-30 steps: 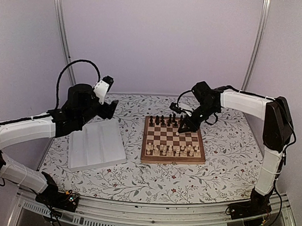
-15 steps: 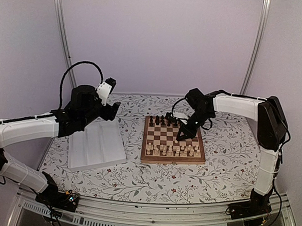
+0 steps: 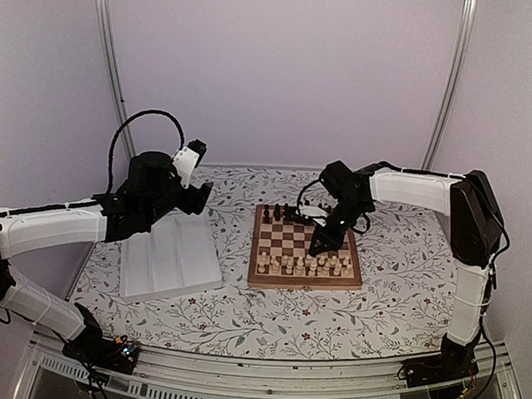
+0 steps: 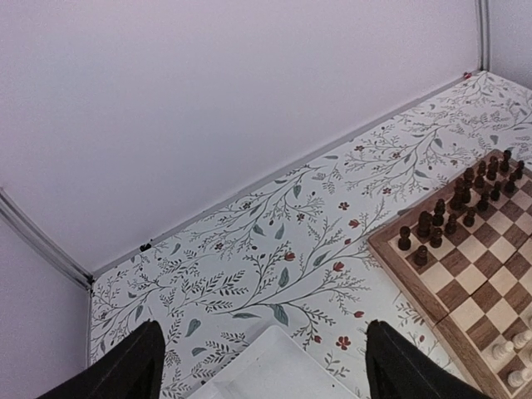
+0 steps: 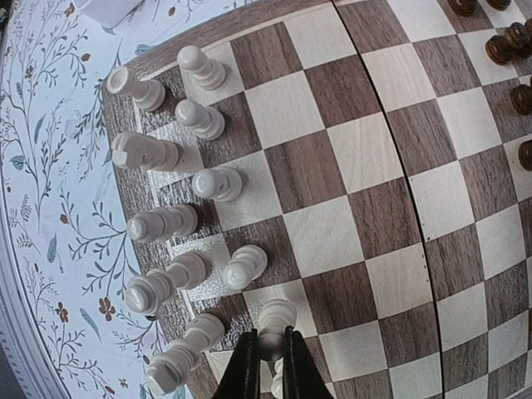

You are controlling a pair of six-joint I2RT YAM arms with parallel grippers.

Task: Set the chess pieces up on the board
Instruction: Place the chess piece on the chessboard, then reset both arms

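The board (image 3: 305,284) lies mid-table, with pale chess pieces (image 3: 303,265) in its two near rows and dark pieces (image 3: 292,214) along the far rows. My right gripper (image 3: 319,249) hangs over the right part of the near rows. In the right wrist view it (image 5: 268,366) is shut on a pale pawn (image 5: 276,320), which is upright over a light square beside the other pale pieces (image 5: 158,154). My left gripper (image 3: 200,197) is open above the far end of the white tray; both fingers (image 4: 116,370) stand wide apart with nothing between them.
A white tray (image 3: 171,257) lies left of the board on the flowered tablecloth (image 3: 396,258). The left wrist view shows the board's corner (image 4: 416,291), dark pieces (image 4: 465,199) and the back wall edge. Metal posts stand at both back corners.
My right gripper has carried the pale pawn from the board's far right rows toward the near rows and lowered it. The left arm has shifted only slightly.
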